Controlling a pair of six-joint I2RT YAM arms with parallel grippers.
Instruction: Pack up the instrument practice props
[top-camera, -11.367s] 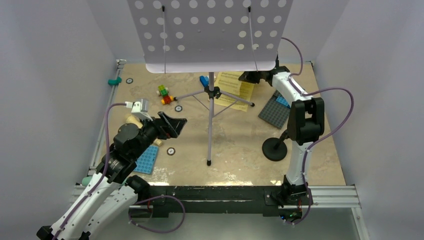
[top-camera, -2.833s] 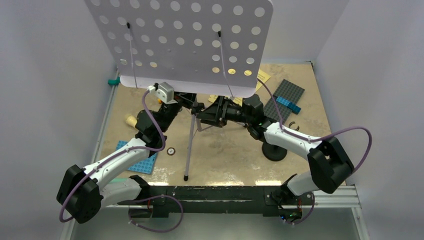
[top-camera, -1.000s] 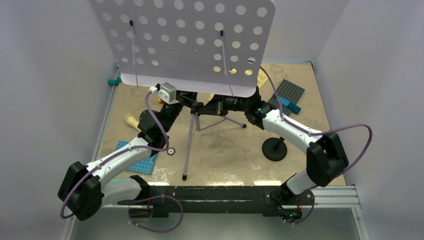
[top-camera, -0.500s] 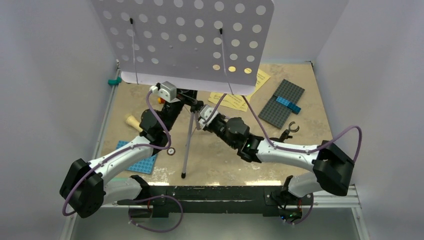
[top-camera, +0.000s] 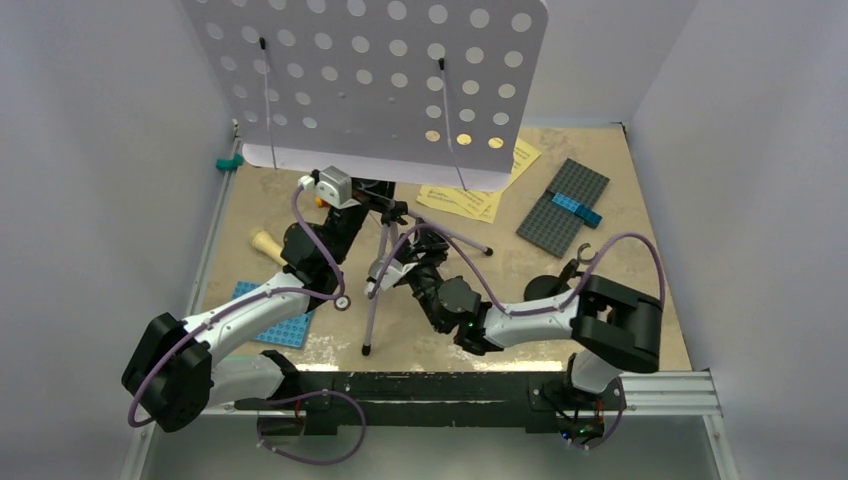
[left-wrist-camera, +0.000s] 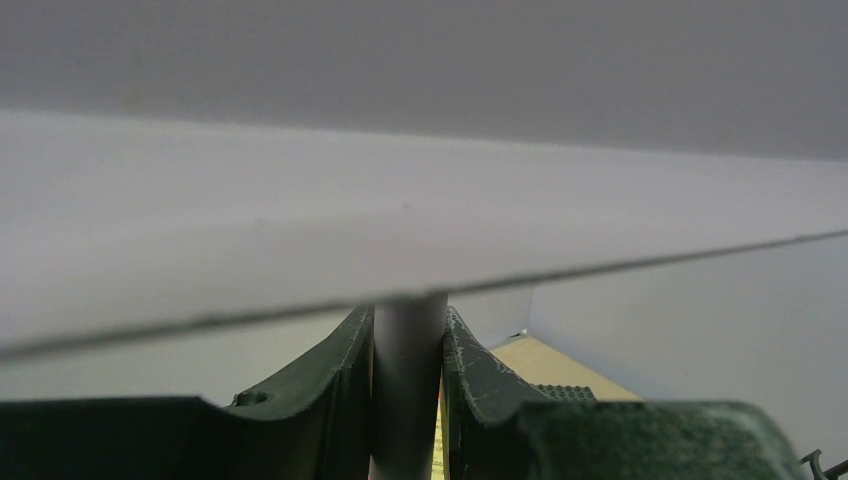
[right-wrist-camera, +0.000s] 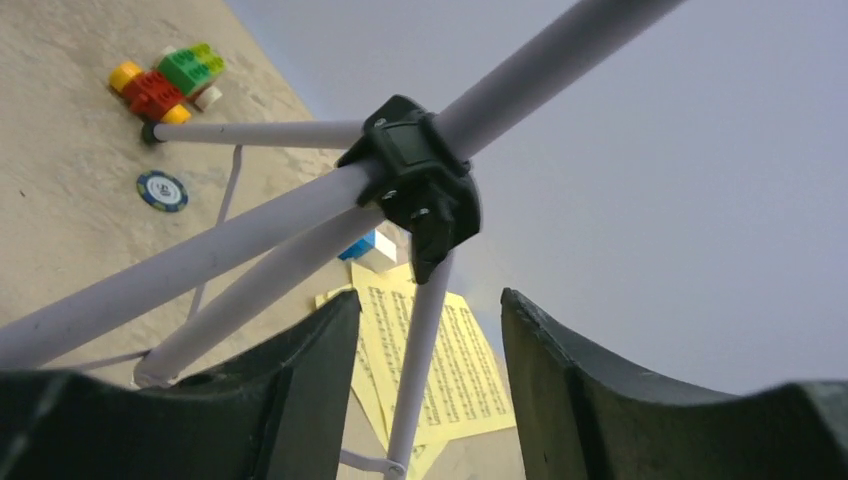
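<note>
My right gripper (right-wrist-camera: 430, 297) is released, its fingers spread just below the tripod hub (right-wrist-camera: 415, 185), with one strut showing in the gap. My left gripper (left-wrist-camera: 408, 330) is clenched on the post of the music stand (top-camera: 370, 80), mid-table; only its wrist view shows that grip. Overhead, the mic stand (top-camera: 545, 290) sits at 4 o'clock and the microphone (top-camera: 265, 242) at 9. The right wrist view shows bricks (right-wrist-camera: 165, 85) at 10 and a round token (right-wrist-camera: 162, 190), its marking unreadable. The sheet-music pages (top-camera: 470, 195) lie at 1, with printed staves and probably no legible title.
</note>
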